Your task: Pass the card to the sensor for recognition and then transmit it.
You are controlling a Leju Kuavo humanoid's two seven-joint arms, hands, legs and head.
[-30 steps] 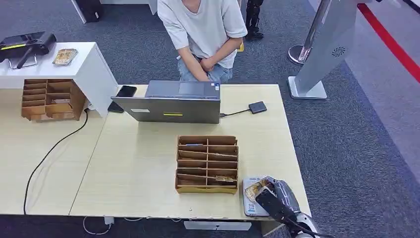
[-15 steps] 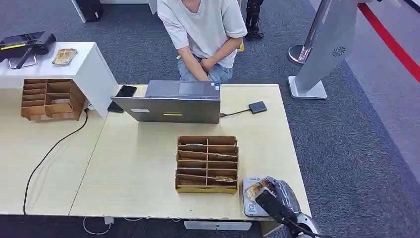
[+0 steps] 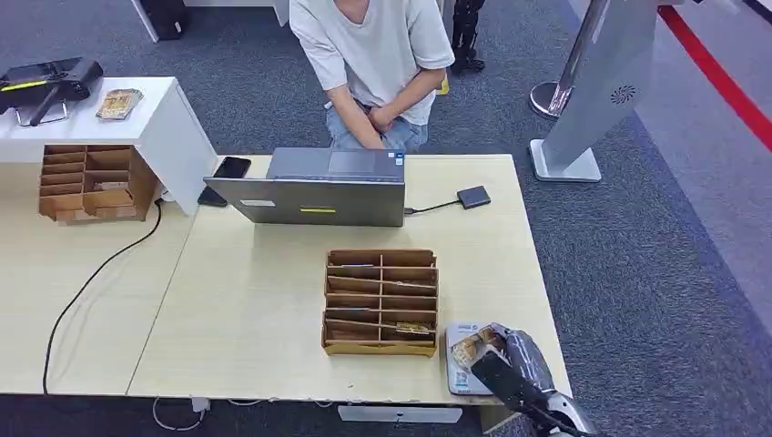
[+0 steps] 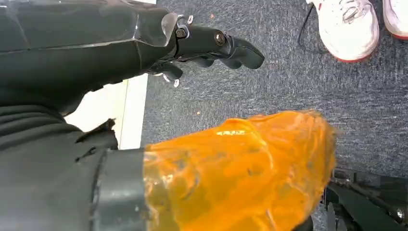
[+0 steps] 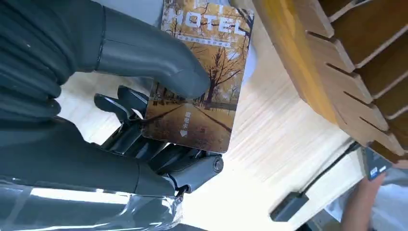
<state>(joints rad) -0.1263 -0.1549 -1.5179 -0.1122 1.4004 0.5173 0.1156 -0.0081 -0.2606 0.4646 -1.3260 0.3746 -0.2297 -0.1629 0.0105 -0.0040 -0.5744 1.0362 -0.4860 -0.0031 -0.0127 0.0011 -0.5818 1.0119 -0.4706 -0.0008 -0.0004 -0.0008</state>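
Right now the fingers (image 5: 144,139) and thumb of the right hand (image 3: 503,357) pinch the hotel card (image 5: 199,82), held just beside the wooden organizer (image 3: 380,301) over the desk (image 3: 255,309) edge. Beyond the organizer sits the small black sensor (image 3: 473,197). Left hand (image 4: 211,45) hangs with fingers extended, holding nothing.

My card (image 5: 199,82) is golden-brown, patterned with autumn trees and white lettering. My desk (image 3: 255,309) is pale wood; the slotted rack (image 3: 380,301) on it is brown.
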